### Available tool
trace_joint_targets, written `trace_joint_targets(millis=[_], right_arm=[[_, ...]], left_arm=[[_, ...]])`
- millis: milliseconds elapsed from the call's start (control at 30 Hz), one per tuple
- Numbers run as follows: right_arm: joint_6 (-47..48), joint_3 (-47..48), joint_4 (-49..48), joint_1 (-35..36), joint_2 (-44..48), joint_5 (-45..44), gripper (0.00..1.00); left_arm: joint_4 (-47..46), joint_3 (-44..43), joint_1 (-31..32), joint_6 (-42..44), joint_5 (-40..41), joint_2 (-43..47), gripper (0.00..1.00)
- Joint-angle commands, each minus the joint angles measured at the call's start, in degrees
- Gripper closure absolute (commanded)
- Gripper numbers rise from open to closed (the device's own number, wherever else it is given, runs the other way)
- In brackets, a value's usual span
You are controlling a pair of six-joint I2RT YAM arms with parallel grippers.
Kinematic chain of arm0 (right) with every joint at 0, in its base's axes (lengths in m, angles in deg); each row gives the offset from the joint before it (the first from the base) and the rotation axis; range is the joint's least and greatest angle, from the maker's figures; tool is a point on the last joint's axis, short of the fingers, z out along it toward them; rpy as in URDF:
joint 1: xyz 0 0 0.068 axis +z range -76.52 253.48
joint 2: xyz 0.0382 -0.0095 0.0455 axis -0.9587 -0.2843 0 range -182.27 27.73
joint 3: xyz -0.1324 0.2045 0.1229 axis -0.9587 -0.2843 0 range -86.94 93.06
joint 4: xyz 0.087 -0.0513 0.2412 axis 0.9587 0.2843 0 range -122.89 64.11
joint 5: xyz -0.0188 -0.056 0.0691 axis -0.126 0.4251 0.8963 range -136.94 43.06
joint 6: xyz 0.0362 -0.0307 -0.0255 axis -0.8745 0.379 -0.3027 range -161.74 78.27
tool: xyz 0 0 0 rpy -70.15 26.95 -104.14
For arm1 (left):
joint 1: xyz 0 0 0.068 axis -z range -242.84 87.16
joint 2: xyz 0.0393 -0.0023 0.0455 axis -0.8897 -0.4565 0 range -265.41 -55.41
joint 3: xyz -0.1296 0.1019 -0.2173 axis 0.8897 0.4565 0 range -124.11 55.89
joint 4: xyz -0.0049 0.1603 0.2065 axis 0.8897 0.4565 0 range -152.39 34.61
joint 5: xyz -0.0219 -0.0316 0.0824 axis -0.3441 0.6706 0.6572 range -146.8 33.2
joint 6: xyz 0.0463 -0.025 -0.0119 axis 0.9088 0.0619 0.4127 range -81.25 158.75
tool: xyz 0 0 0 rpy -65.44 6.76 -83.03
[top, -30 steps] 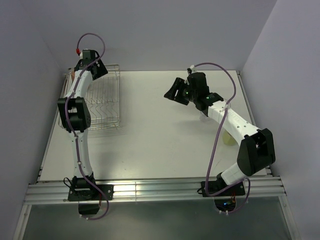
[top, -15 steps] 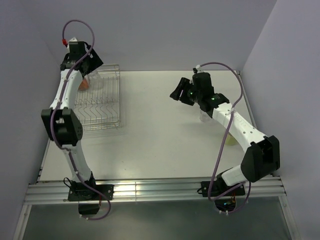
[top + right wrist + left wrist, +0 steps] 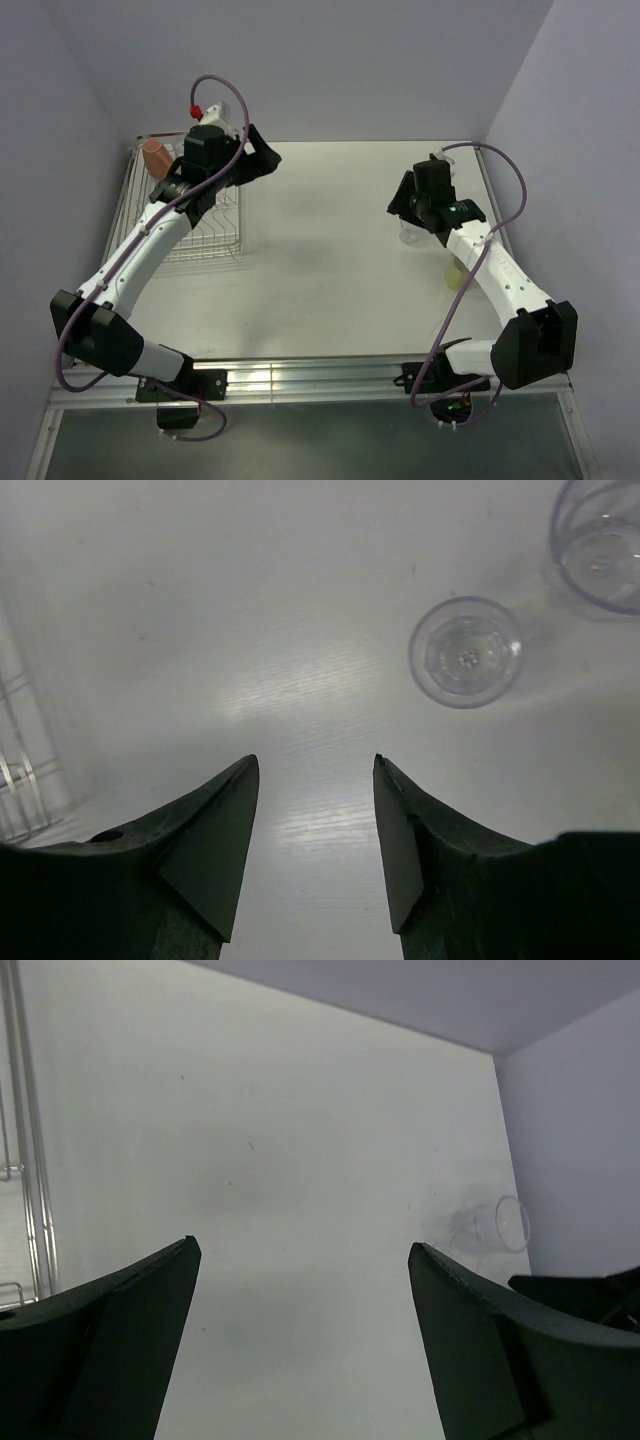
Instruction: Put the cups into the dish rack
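- Dish rack, far-left corner of the counter: holds the terracotta mug at its far-left corner. A clear cup is also partly visible in it.
- Left gripper: spread, empty, just right of the rack. A low sweep could snag the wires.
- Right gripper: spread, empty, near a clear tumbler and a second clear tumbler, both apparently empty, towards the counter's right edge. Off-centre closure could topple one into the other.

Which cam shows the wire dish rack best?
Top external: the silver metal wire dish rack shows nearly whole, though the left arm crosses it. Left wrist catches only its edge wires; right wrist only a blurred corner.
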Motion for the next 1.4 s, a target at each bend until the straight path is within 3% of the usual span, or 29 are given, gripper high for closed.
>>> trace_joint_targets(millis=[0, 300, 733, 1367], right_arm=[[1.89, -0.9, 1.75, -1.9, -1.54, -5.23, 0.43], [1.81, 1.03, 1.57, -2.52, -10.15, -7.52, 0.47], [1.02, 2.09, 0.96, -2.44, -17.45, -11.38, 0.49], [1.37, 3.84, 0.34, -2.44, -18.68, -11.38, 0.5]], left_arm=[[-4.82, 3.26, 2.21, -0.96, -0.58, 2.58, 0.07], [-5.96, 8.1, 2.83, -0.34, 2.85, 6.19, 0.07], [-7.02, 9.07, 2.83, -0.16, 1.35, 6.19, 0.07], [-7.2, 9.42, 2.83, -0.16, 0.47, 5.22, 0.07]])
